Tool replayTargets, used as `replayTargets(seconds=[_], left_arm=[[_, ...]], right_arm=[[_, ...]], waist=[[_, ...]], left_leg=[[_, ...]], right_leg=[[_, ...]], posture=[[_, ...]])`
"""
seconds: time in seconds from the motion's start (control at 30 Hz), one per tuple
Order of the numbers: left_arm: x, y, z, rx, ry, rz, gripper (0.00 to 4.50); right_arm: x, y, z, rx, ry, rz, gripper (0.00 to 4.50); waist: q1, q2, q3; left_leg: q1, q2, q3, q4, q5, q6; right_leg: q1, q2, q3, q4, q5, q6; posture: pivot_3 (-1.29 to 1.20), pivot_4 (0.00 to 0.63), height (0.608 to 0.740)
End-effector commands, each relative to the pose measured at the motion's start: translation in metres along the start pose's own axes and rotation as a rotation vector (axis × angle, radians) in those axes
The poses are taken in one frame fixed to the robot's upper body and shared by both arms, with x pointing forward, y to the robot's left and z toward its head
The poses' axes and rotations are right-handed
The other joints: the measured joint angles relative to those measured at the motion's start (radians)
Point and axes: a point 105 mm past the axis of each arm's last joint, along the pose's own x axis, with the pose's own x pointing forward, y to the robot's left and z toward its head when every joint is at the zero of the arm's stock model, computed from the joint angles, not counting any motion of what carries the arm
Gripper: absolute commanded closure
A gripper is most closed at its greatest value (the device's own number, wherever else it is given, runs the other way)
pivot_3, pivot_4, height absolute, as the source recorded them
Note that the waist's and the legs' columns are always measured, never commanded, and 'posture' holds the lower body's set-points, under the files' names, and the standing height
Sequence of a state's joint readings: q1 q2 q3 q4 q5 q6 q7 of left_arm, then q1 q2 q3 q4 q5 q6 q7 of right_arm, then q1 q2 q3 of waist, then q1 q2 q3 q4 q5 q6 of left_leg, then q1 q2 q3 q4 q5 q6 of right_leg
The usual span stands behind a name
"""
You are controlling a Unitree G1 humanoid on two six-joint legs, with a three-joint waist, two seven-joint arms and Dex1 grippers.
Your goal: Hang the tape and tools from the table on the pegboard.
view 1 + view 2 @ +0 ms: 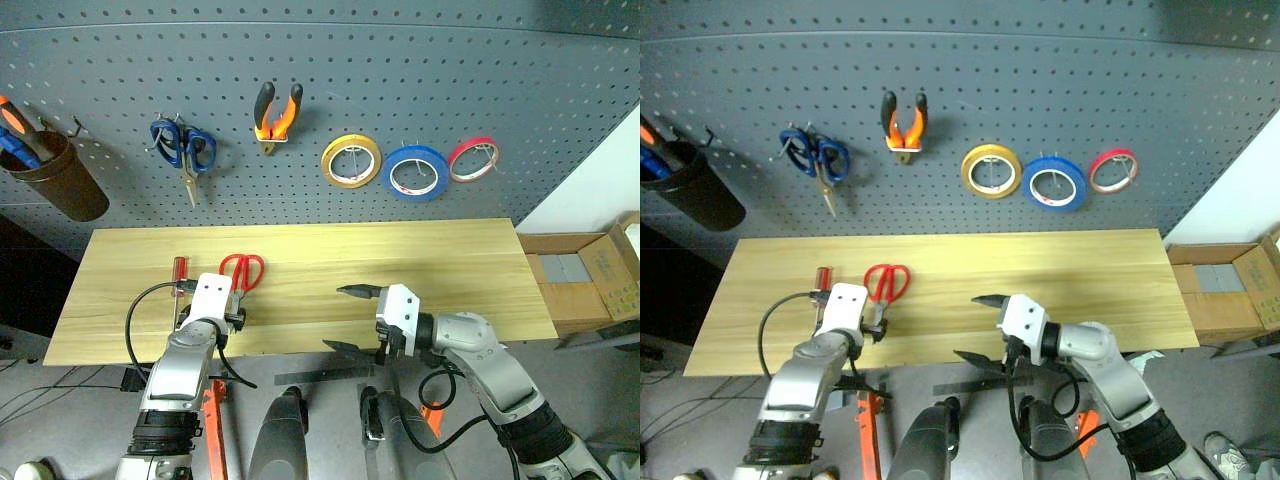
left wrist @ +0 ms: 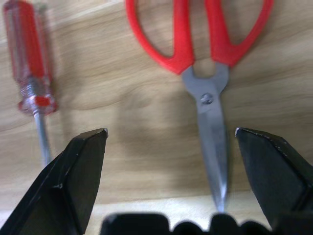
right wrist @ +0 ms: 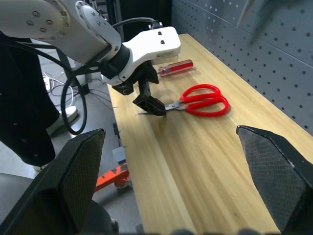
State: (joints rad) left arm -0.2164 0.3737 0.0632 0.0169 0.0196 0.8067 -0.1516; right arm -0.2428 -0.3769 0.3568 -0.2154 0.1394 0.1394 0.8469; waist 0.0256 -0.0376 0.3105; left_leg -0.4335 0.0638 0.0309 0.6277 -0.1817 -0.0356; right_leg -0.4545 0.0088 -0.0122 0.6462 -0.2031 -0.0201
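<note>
**Scissors and screwdriver on the table, the rest on the wall**

On the pegboard (image 1: pixel 420 70) hang blue-handled scissors (image 1: pixel 184 148), the pliers (image 1: pixel 277 115), a yellow roll (image 1: pixel 351 160), the blue tape (image 1: pixel 416 173) and a thin red roll (image 1: pixel 473 159). A brown cup (image 1: pixel 58 176) of screwdrivers hangs at the board's left edge. The red-handled scissors (image 1: pixel 243 270) and red-handled screwdriver (image 1: pixel 180 272) lie side by side near the table's (image 1: pixel 450 260) front left corner. The left gripper (image 2: pixel 171 147) is spread wide around the scissor blades, empty. The right gripper (image 1: pixel 350 318), released too, hovers at the front edge mid-table. A cardboard box (image 1: pixel 590 275) sits beyond the right end
</note>
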Motion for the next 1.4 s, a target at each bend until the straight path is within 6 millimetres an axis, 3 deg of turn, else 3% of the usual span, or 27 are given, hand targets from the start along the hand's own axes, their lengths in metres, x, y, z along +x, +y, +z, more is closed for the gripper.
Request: replayTargets(seconds=[0.03,0.27,0.47,0.57,0.87,0.93,1.13,1.3,1.4], left_arm=[[0.010,-0.003,-0.010,-0.031,0.055,-0.089,0.00],[0.012,0.010,-0.012,-0.066,0.087,-0.074,0.00],[0.007,0.004,-0.023,-0.124,0.137,-0.103,0.00],[0.004,0.003,-0.026,-0.160,0.151,-0.109,0.55],[0.004,0.010,-0.026,-0.184,0.152,-0.097,3.78],[0.004,0.011,-0.026,-0.185,0.150,-0.094,4.23],[0.001,0.004,-0.019,-0.187,0.115,-0.118,4.22],[-0.010,0.003,0.015,-0.187,-0.107,-0.075,4.22],[-0.031,0.001,0.037,-0.161,-0.306,-0.042,4.22]], right_arm=[[-0.004,-0.005,0.011,-0.024,-0.043,-0.013,0.04],[0.000,-0.007,0.011,-0.017,-0.051,-0.026,0.04],[0.001,-0.010,0.012,-0.021,-0.054,-0.021,0.04],[0.002,-0.012,0.013,-0.025,-0.056,-0.020,0.00],[0.005,-0.011,0.014,-0.031,-0.064,-0.003,0.00],[0.004,-0.011,0.014,-0.031,-0.064,-0.002,0.00],[0.004,-0.016,0.013,-0.040,-0.063,-0.010,0.00],[0.003,-0.022,0.021,-0.037,-0.095,-0.044,0.00],[0.000,-0.026,0.031,-0.002,-0.140,-0.093,0.00]], waist=[[0.000,0.003,0.002],[-0.003,0.006,0.005],[-0.004,0.007,0.006],[-0.004,0.008,0.007],[-0.005,0.009,0.009],[-0.005,0.009,0.009],[-0.005,0.009,0.009],[-0.002,0.009,0.009],[0.000,0.004,0.007]], left_leg=[[0.000,0.000,0.000,0.000,0.000,0.000],[0.000,0.000,0.001,-0.002,0.000,0.000],[0.001,0.000,0.001,-0.003,0.000,0.000],[0.001,0.000,0.001,-0.003,0.000,0.000],[0.001,0.000,0.000,-0.005,0.000,0.000],[0.001,0.000,0.000,-0.005,0.000,0.000],[0.001,0.000,0.000,-0.005,0.000,0.000],[-0.001,0.000,0.001,-0.006,-0.001,-0.001],[-0.002,0.000,0.001,-0.006,-0.002,-0.003]], right_leg=[[0.000,0.000,0.000,0.000,0.000,0.000],[0.000,0.000,0.001,-0.001,-0.001,0.000],[-0.001,0.000,0.000,0.000,-0.001,0.000],[-0.001,0.000,0.001,-0.001,-0.001,0.000],[-0.002,0.000,0.001,-0.001,-0.002,-0.001],[-0.002,0.000,0.001,-0.001,-0.002,-0.001],[-0.002,0.000,0.001,-0.002,-0.002,-0.001],[-0.002,0.000,0.000,-0.003,0.000,0.002],[-0.003,0.000,-0.001,-0.003,0.000,0.006]], posture=[[0.05,0.374,0.740],[0.06,0.382,0.740],[0.06,0.377,0.740],[0.06,0.377,0.740],[0.08,0.368,0.740],[0.08,0.365,0.740],[0.08,0.338,0.740],[0.09,0.302,0.740],[0.11,0.275,0.740]])
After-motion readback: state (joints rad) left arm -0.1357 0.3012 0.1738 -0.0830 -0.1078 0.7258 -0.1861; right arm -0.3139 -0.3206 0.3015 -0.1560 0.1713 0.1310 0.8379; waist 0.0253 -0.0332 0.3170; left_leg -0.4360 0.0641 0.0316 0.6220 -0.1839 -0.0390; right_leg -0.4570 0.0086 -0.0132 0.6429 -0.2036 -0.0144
